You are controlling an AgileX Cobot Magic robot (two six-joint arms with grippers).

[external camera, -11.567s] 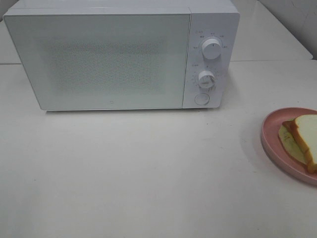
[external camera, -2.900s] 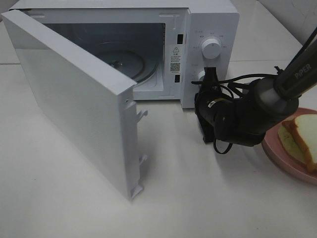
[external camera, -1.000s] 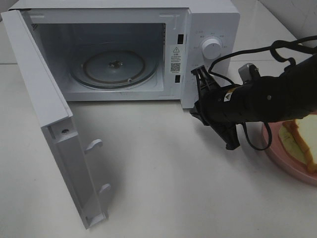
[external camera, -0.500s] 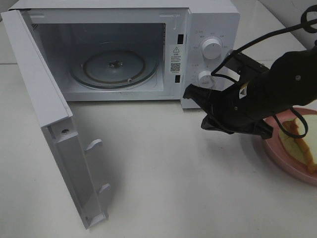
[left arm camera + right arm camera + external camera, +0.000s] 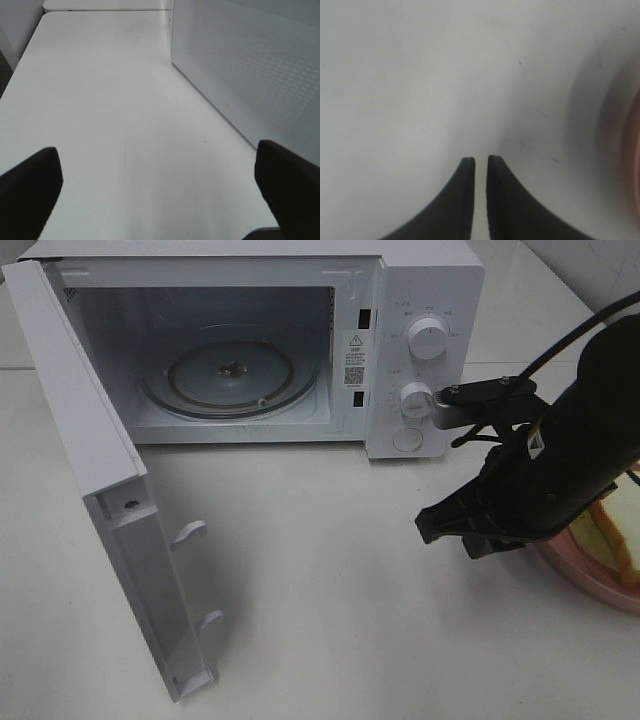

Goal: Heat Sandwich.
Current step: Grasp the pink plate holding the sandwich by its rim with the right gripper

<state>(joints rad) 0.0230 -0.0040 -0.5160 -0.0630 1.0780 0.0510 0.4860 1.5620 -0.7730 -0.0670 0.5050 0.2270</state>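
Exterior high: right gripper (image 5: pixel 428 525) — nearly closed, empty — has swung away from microwave (image 5: pixel 425 280), nearer sandwich (image 5: pixel 618 540); left gripper (image 5: pixel 159 192) wide open.

Mock kitchen on a test bench: a white microwave (image 5: pixel 432 285) on a plain white table (image 5: pixel 330 630)
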